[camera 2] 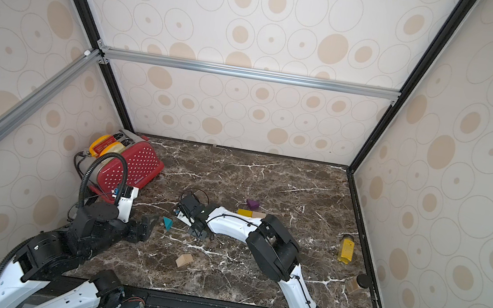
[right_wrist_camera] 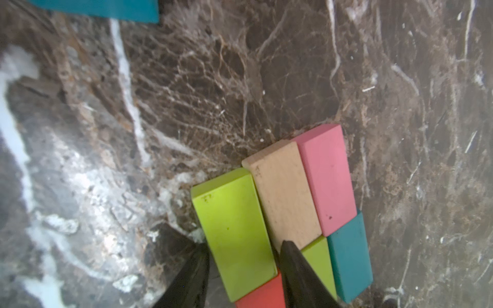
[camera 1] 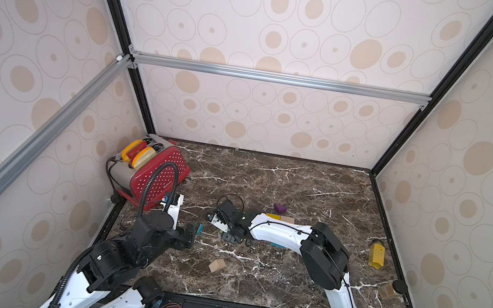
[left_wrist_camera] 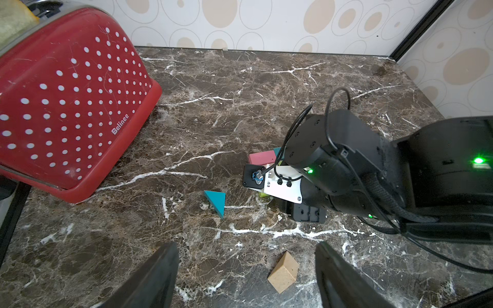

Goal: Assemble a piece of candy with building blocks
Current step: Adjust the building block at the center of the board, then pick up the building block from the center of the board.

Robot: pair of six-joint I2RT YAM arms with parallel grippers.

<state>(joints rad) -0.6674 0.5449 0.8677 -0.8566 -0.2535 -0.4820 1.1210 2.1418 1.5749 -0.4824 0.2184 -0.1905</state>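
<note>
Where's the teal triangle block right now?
The teal triangle block lies flat on the marble, apart from the others, between the open left gripper and the right gripper; both top views show it.

A robot test cell dressed as a kitchen: aluminium frame rails (camera 1: pixel 280 78) hold panels of oval-patterned wallpaper (camera 1: pixel 293 18) around a brown marble-look worktop (camera 1: pixel 267 181), with a red toaster (camera 1: pixel 164 175) and two spice jars (camera 1: pixel 376 254) on it.
</note>
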